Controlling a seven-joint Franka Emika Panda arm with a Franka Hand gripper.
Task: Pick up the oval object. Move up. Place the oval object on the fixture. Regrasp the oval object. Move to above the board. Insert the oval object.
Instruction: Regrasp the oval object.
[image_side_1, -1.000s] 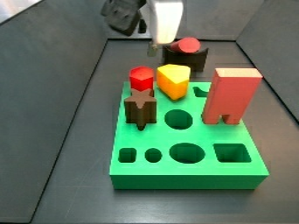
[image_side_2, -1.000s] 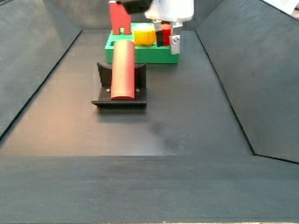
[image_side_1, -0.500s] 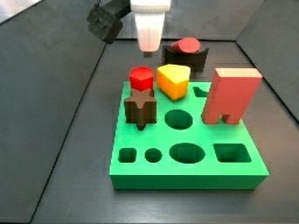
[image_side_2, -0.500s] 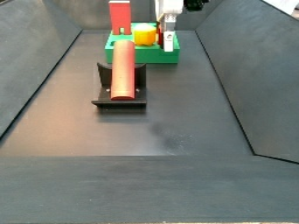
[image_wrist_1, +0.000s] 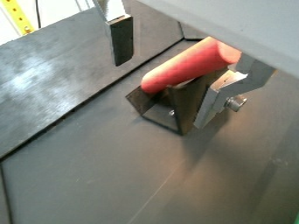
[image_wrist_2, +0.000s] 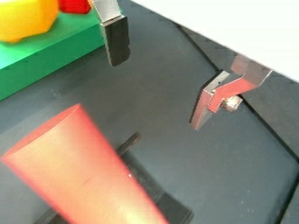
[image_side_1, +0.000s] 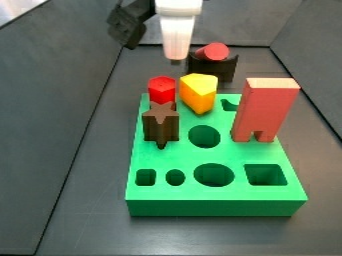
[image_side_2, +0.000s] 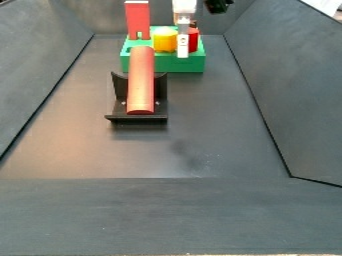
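— Where's the oval object (image_side_2: 140, 79) seen?
— Laid lengthwise in the fixture (image_side_2: 135, 113), in its top notch — well apart from the board (image_side_2: 163, 60). One red end (image_wrist_1: 187, 64) is shown over the fixture in a wrist view.
— And the gripper (image_side_1: 175, 45)?
— Raised between fixture and board, nr the board's back edge (image_side_1: 214, 105). Jaws are held apart w/ nothing between; two fingers (image_wrist_2: 114, 40) are seen spread wide in both wrist views.
— Board contents?
— Pink block (image_side_1: 263, 109), yellow piece (image_side_1: 198, 92), red hex peg (image_side_1: 162, 90), dark star peg (image_side_1: 160, 126) are all seated.
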